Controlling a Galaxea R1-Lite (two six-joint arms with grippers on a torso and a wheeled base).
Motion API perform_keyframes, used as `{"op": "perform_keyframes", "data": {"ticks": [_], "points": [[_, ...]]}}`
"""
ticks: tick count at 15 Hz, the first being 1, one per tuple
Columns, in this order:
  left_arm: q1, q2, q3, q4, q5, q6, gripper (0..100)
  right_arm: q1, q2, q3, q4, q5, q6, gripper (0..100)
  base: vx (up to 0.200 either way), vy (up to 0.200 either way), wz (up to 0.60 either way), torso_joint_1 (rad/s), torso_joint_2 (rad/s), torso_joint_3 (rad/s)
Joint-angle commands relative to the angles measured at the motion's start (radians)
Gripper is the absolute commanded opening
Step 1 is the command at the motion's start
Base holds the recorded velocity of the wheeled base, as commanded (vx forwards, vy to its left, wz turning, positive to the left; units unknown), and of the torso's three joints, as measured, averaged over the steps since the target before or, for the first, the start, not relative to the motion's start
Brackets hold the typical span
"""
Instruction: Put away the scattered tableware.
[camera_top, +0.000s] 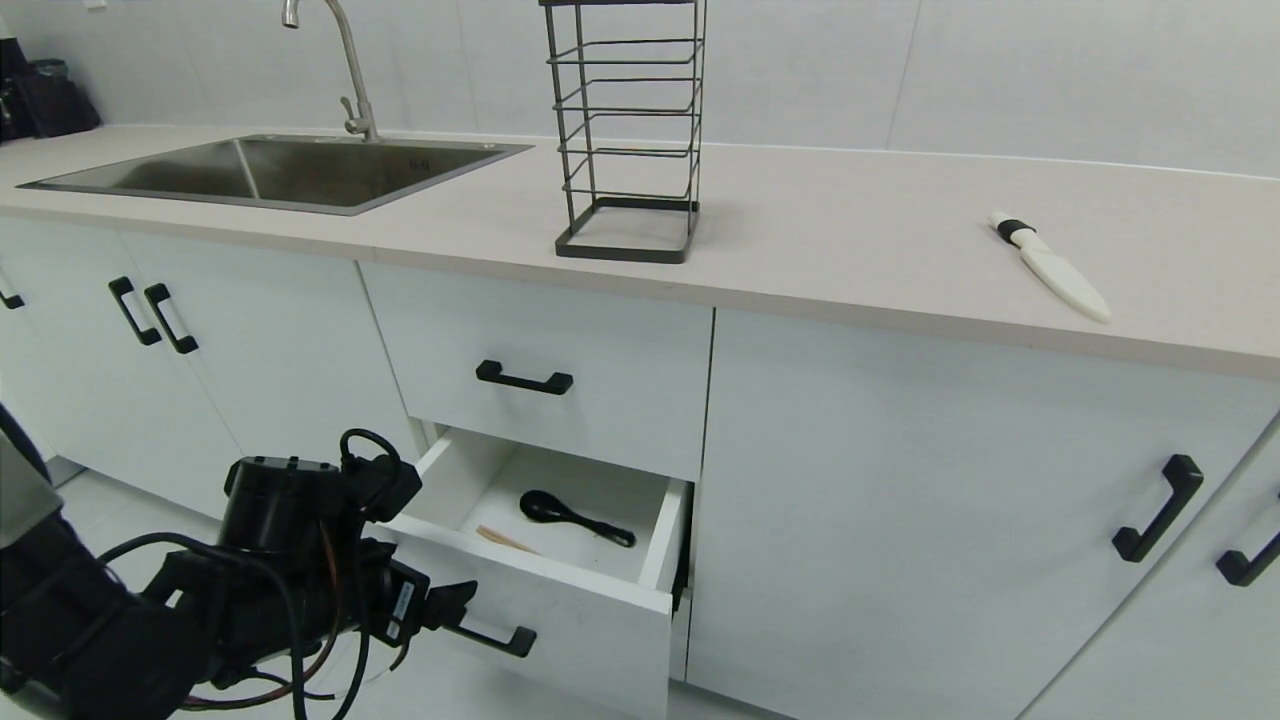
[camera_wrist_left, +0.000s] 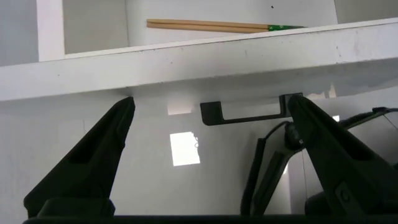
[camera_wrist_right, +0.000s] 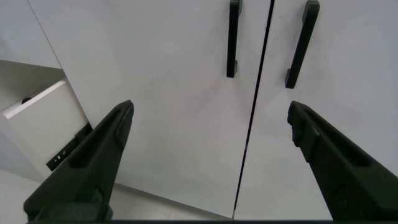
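The left gripper (camera_top: 462, 612) hovers at the black handle (camera_wrist_left: 245, 115) of the open lower drawer (camera_top: 580, 620), its fingers spread wide on either side of the bar — whether they touch it cannot be told. Inside the drawer lie a black spoon (camera_top: 572, 518) and a pair of wooden chopsticks (camera_wrist_left: 214, 26). A white knife (camera_top: 1052, 266) rests on the tabletop (camera_top: 850, 220), well apart from the wire rack (camera_top: 625, 130) and the sink (camera_top: 290, 172). The right gripper (camera_wrist_right: 208, 109) — fingers likewise apart, holding nothing — faces two closed cabinet doors (camera_wrist_right: 174, 93).

Blk spoon (camera_top: 575, 518), cream knife (camera_top: 1055, 268), wht drawer (camera_top: 560, 610), blk rack (camera_top: 620, 255).
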Motion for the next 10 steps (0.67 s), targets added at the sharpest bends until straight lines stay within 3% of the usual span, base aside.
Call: {"op": "perform_keyframes", "data": {"ticks": [1, 5, 10], "points": [[0.003, 0.040, -0.029, -0.015, -0.001, 0.000, 100, 0.000, 0.002, 0.000, 0.000, 0.000, 0.000, 100, 0.000, 0.000, 0.00, 0.000, 0.00, 0.000], [0.033, 0.099, -0.055, -0.133, -0.006, 0.000, 100, 0.000, 0.000, 0.000, 0.000, 0.000, 0.000, 100, 0.000, 0.000, 0.00, 0.000, 0.00, 0.000], [0.048, 0.164, -0.123, -0.185, -0.035, 0.000, 100, 0.000, 0.000, 0.000, 0.000, 0.000, 0.000, 100, 0.000, 0.000, 0.00, 0.000, 0.00, 0.000]]}}
